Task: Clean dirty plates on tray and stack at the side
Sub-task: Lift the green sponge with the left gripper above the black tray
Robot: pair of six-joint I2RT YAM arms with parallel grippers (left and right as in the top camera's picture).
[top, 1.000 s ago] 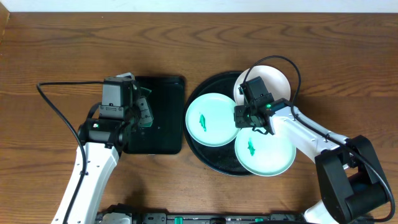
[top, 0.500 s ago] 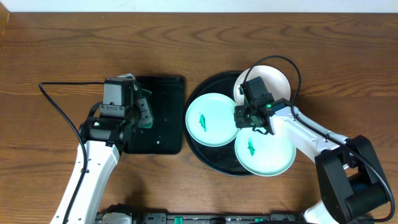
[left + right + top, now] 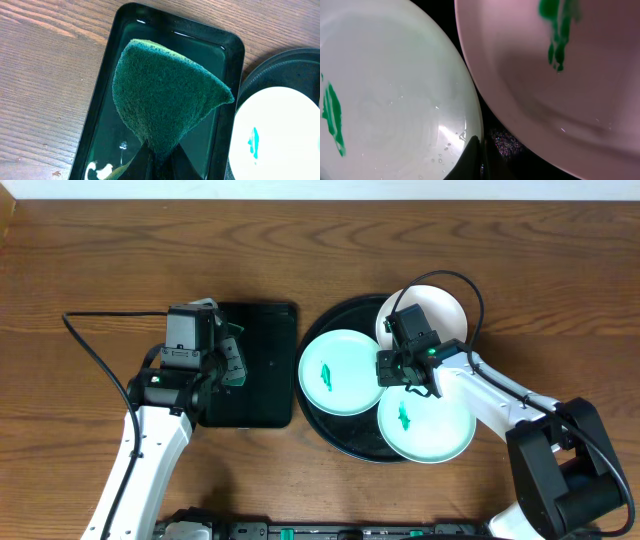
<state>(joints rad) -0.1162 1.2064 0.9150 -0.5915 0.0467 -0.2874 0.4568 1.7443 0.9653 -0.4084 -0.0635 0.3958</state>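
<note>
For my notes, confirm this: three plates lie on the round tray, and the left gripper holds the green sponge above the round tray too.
One detail is wrong. The left gripper holds the sponge above the rectangular tray, not the round one; the left wrist view shows it. The three plates do lie on the round tray.

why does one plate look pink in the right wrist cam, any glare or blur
Right wrist view: the right plate takes a pink cast, the left plate shows glare near its rim. Left wrist view: sponge sharp, streaky reflections on the rectangular tray. Overhead view: even light, no blur.
</note>
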